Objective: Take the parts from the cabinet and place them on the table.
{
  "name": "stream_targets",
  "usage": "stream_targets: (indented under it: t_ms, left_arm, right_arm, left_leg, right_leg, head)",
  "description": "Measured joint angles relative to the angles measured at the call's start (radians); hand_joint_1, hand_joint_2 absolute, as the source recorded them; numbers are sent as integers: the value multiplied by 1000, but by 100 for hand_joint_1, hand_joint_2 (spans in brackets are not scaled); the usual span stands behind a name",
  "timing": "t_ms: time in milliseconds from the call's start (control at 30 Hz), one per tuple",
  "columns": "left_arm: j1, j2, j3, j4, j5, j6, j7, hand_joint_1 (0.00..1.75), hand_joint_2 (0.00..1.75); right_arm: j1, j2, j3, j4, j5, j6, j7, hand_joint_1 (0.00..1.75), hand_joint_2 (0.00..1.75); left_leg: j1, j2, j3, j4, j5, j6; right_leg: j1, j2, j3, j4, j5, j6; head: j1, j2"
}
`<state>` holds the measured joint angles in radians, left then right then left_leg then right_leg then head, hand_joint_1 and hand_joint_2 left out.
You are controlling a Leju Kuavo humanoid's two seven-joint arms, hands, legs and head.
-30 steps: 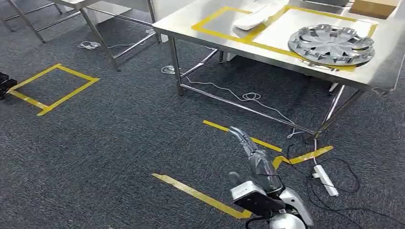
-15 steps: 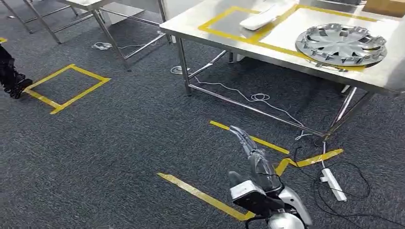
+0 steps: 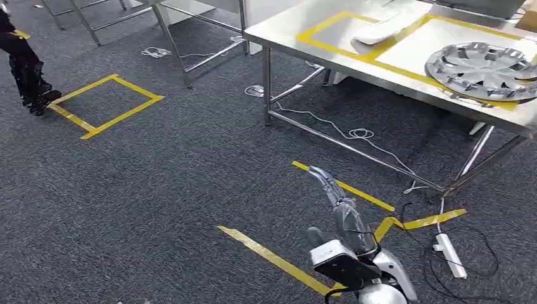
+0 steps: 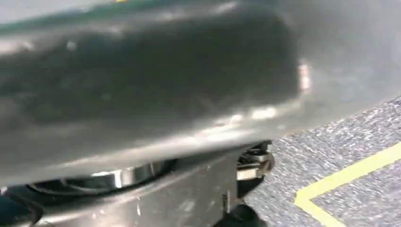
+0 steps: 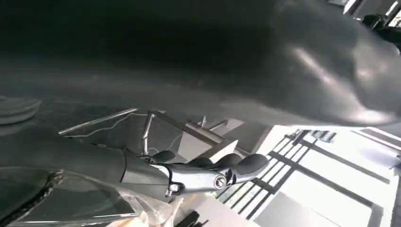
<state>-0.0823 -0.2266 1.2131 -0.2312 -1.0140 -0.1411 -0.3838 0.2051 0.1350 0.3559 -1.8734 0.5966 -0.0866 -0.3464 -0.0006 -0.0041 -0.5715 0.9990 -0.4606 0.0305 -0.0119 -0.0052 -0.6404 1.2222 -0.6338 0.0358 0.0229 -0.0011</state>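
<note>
A silver hubcap (image 3: 484, 69) lies on the steel table (image 3: 285, 35) at the upper right, inside yellow tape. A white part (image 3: 380, 28) rests further back on the same table. My right hand (image 3: 339, 206) hangs low over the carpet in front of the table with straight fingers and holds nothing. The right wrist view shows its fingers (image 5: 208, 170) stretched out and empty. In the left wrist view a dark blurred shape (image 4: 189, 194) may be my left hand; I cannot tell how its fingers lie. The cabinet is out of sight.
A person's dark legs (image 3: 28, 73) stand at the far left beside a yellow tape square (image 3: 104, 104) on the carpet. A white power strip (image 3: 451, 254) and cables lie under the table's right end. Another steel table's legs (image 3: 171, 38) stand at the back.
The whole picture has shifted right, so the camera has turned left. The person's legs have come into sight at the left. My right hand hangs as before.
</note>
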Motion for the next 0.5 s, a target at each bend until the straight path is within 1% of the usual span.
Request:
stream_targets:
  t_ms: [33, 67, 100, 133, 167, 200, 233, 267, 300, 333, 367, 400, 433, 467, 500]
  left_arm:
    - [1, 0, 1, 0, 2, 0, 0, 0, 0]
    - [2, 0, 2, 0, 4, -1, 0, 0, 0]
    - [3, 0, 3, 0, 8, -2, -2, 0, 0]
    - [2, 0, 3, 0, 9, -3, -3, 0, 0]
    - [1, 0, 3, 0, 10, -4, -3, 0, 0]
    - [1, -1, 3, 0, 10, -5, -3, 0, 0]
    - [0, -2, 3, 0, 10, -5, -3, 0, 0]
    - [0, -2, 3, 0, 10, -6, -3, 0, 0]
    - [1, -1, 3, 0, 10, -6, -3, 0, 0]
    - [3, -2, 3, 0, 10, -6, -3, 0, 0]
    - [3, -2, 3, 0, 10, -6, -3, 0, 0]
    - [3, -1, 3, 0, 10, -6, -3, 0, 0]
    - [2, 0, 3, 0, 10, -8, -3, 0, 0]
    - [0, -1, 3, 0, 10, -8, -4, 0, 0]
    - [0, 0, 3, 0, 10, -9, -4, 0, 0]
  right_arm:
    - [5, 0, 0, 0, 0, 2, 0, 0, 0]
    - [9, 0, 0, 0, 0, 3, 1, 0, 0]
    - [8, 0, 0, 0, 0, 3, 1, 0, 0]
    - [7, 0, 0, 0, 1, 3, 1, 0, 0]
    - [6, 0, 0, 0, 1, 3, 2, 0, 0]
    - [6, 0, 0, 0, 1, 3, 2, 0, 0]
    - [5, 0, 0, 0, 1, 3, 2, 0, 0]
    - [3, 0, 1, 0, 1, 2, 2, 0, 0]
    - [5, 0, 1, 0, 2, 2, 3, 0, 0]
    - [5, 0, 1, 0, 2, 1, 3, 0, 0]
    - [4, 0, 1, 0, 2, 1, 3, 0, 0]
    - [3, 0, 2, 0, 2, 1, 3, 0, 0]
    - [4, 0, 2, 0, 3, 1, 3, 0, 0]
    - [3, 0, 2, 0, 3, 1, 3, 0, 0]
    - [4, 0, 2, 0, 3, 0, 3, 0, 0]
  left_leg:
    - [-2, -3, 0, 0, -1, 1]
    - [-4, -7, 1, 1, -1, 2]
    - [-4, -11, 2, 1, -2, 2]
    - [-4, -17, 4, 2, -3, 2]
    - [-4, -24, 6, 4, -4, 1]
    - [-4, -30, 6, 7, -6, -3]
    - [-11, -33, 1, 14, -10, -9]
    - [-9, -39, -5, 18, -9, -11]
    - [-8, -40, -7, 17, -6, -16]
    - [-6, -42, -7, 16, -5, -18]
    - [-6, -45, -6, 18, -7, -21]
    - [-5, -33, -10, 29, -18, -28]
    - [-5, -18, -24, 65, -45, -35]
    - [-2, -12, -56, 136, -85, -41]
    - [0, -10, -93, 218, -122, -45]
  right_leg:
    - [0, 3, -40, 74, -23, 1]
    - [0, 3, -59, 103, -18, 1]
    - [0, 3, -52, 79, 11, 0]
    - [0, 3, -26, 19, 54, -2]
    - [0, 7, 17, -73, 105, -5]
    - [-1, 20, 59, -163, 144, -7]
    - [-1, 35, 77, -197, 129, -9]
    - [-3, 33, 86, -204, 128, -12]
    - [0, 33, 83, -203, 129, -14]
    - [2, 31, 83, -202, 129, -17]
    - [-1, 28, 85, -206, 132, -23]
    - [-6, 19, 88, -209, 135, -29]
    - [-6, 15, 90, -209, 133, -35]
    - [-5, 7, 92, -209, 131, -38]
    - [-5, 1, 92, -209, 130, -40]
  head:
    - [0, 0]
    - [0, 0]
    - [0, 0]
    - [0, 0]
    - [0, 0]
    - [1, 0]
    - [0, 0]
    - [-2, 0]
    - [-1, 0]
    - [-1, 0]
    - [-2, 0]
    - [-1, 0]
    - [-9, 0]
    - [-8, 0]
    - [-8, 0]
